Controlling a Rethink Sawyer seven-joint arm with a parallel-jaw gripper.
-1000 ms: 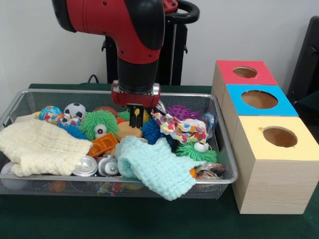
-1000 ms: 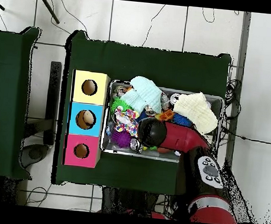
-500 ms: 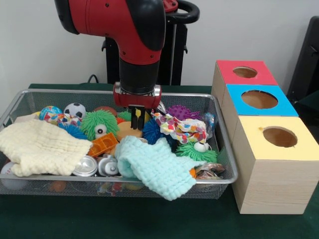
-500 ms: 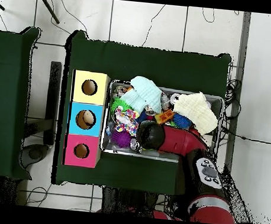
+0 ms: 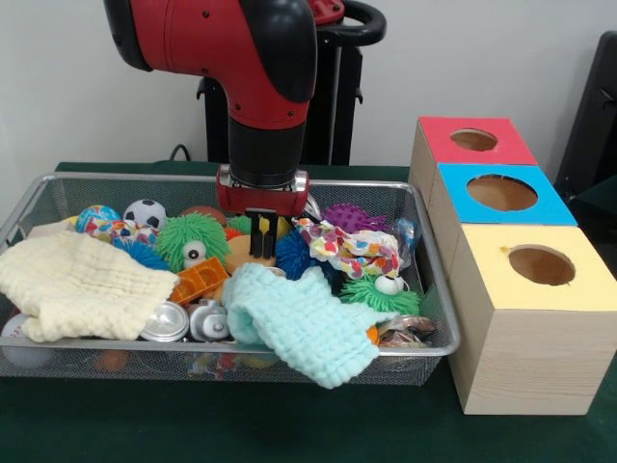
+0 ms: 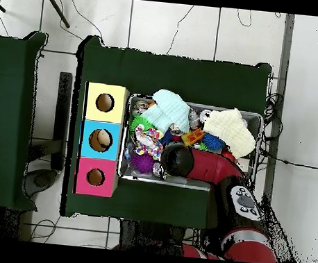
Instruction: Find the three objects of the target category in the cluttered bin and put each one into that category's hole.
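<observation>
Narrowly parted, empty black gripper hovers above an orange ball; crowding blue spiky ball beside it risks snagging.

Seen from straight above: a dark green desk bearing a wire bin crowded with toys and cloths. At the bin's nine o'clock, touching it, three boxes in a column: yellow, blue, pink, each holed. Over the bin's five o'clock corner, the red arm. At one o'clock inside, a cream cloth; at eleven, a mint cloth.
</observation>
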